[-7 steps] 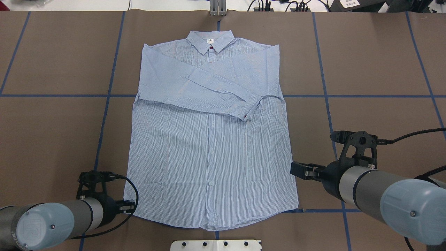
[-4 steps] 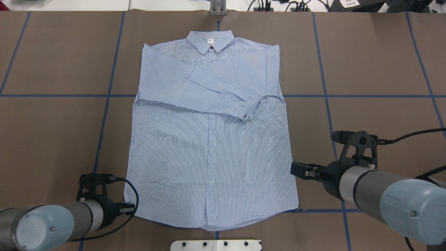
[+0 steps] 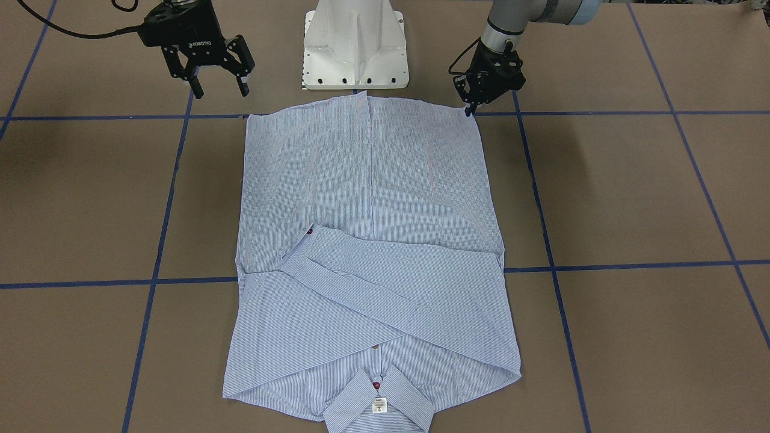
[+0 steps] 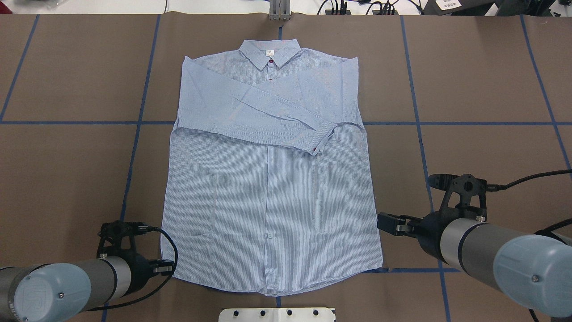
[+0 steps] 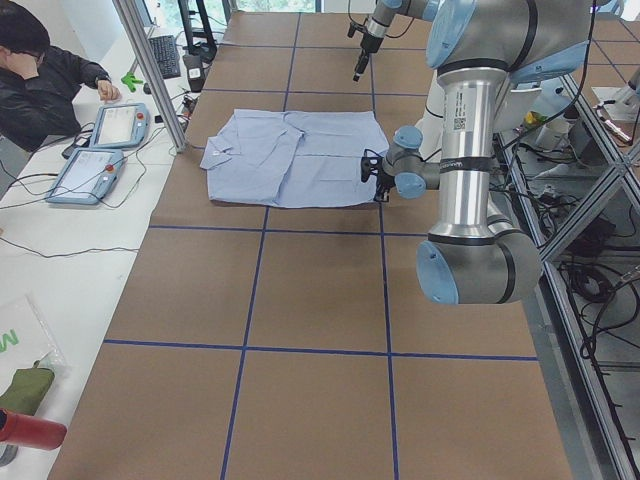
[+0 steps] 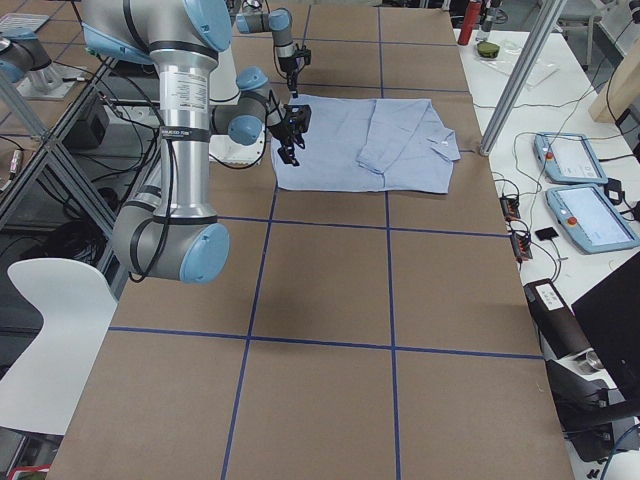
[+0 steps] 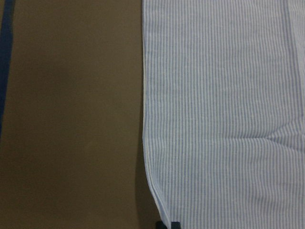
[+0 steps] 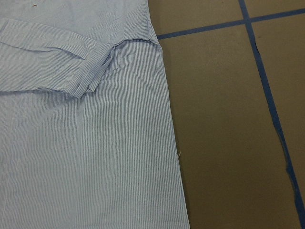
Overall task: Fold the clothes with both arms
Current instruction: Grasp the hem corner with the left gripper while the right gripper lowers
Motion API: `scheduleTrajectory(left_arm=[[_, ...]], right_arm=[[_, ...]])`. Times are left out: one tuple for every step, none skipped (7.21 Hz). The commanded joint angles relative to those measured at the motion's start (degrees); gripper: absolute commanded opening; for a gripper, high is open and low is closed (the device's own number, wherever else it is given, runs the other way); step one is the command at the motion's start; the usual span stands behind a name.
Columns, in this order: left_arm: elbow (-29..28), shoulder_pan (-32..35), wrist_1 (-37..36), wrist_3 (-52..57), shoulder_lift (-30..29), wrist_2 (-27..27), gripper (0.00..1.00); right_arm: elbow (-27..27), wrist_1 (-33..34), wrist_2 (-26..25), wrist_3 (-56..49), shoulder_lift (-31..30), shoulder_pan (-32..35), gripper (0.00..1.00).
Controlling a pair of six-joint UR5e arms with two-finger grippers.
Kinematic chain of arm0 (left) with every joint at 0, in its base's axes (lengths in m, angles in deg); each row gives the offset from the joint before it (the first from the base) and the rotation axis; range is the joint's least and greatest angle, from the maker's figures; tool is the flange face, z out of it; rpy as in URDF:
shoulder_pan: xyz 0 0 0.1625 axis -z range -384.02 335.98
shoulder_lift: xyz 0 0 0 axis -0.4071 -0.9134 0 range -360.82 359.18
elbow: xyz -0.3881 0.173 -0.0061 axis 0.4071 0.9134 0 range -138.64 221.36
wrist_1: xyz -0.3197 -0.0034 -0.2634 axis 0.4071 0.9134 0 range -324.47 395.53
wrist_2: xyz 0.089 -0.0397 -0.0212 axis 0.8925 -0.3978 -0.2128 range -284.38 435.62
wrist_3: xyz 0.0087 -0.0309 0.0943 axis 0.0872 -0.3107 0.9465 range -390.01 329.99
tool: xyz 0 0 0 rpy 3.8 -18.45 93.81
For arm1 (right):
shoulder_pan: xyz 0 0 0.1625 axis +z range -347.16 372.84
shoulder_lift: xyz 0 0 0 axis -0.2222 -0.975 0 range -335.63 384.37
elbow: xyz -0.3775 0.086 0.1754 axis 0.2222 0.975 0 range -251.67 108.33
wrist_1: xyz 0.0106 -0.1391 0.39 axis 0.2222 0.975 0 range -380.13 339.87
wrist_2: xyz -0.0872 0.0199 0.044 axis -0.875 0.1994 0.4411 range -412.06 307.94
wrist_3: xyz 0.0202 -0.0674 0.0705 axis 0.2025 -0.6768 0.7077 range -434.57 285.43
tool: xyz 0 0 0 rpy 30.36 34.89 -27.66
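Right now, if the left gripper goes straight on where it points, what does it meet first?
The left gripper points down at the near hem corner of the shirt. Straight on, it likely meets that corner first, perhaps the table beside it; depth is unclear.

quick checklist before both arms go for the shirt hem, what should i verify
1. Shirt flat, sleeves folded across the chest: ok.
2. Right gripper jaws open: ok.
3. Right gripper at its corner of the hem: not ok, it sits apart from the shirt, off to the side.
4. Left gripper at its corner of the hem: ok.
5. Left jaws open: cannot tell.
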Motion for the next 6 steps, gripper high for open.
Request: scheduleTrajectory(left_arm=[[0.9, 0.0, 0.2, -0.1, -0.3, 0.2, 0.0], [1.3, 0.0, 0.3, -0.1, -0.1, 0.5, 0.0], [1.3, 0.0, 0.3, 0.0, -0.2, 0.7, 0.0], [1.4, 0.0, 0.4, 0.0, -0.3, 0.9, 0.0], [1.4, 0.0, 0.5, 0.0, -0.3, 1.0, 0.0], [1.5, -0.1, 0.5, 0.1, -0.5, 3.0, 0.0]], right_arm=[[5.7, -13.3, -1.6, 0.2, -5.8, -0.7, 0.98], [8.3, -15.9, -4.7, 2.8, -5.9, -3.1, 0.94], [8.8, -15.8, -9.3, 5.1, -5.9, -6.9, 0.86], [9.0, -15.4, -11.8, 7.1, -5.8, -9.7, 0.8], [9.2, -15.0, -12.8, 8.7, -5.8, -11.3, 0.74], [10.3, -14.1, -12.9, 13.1, -5.8, -12.3, 0.74]])
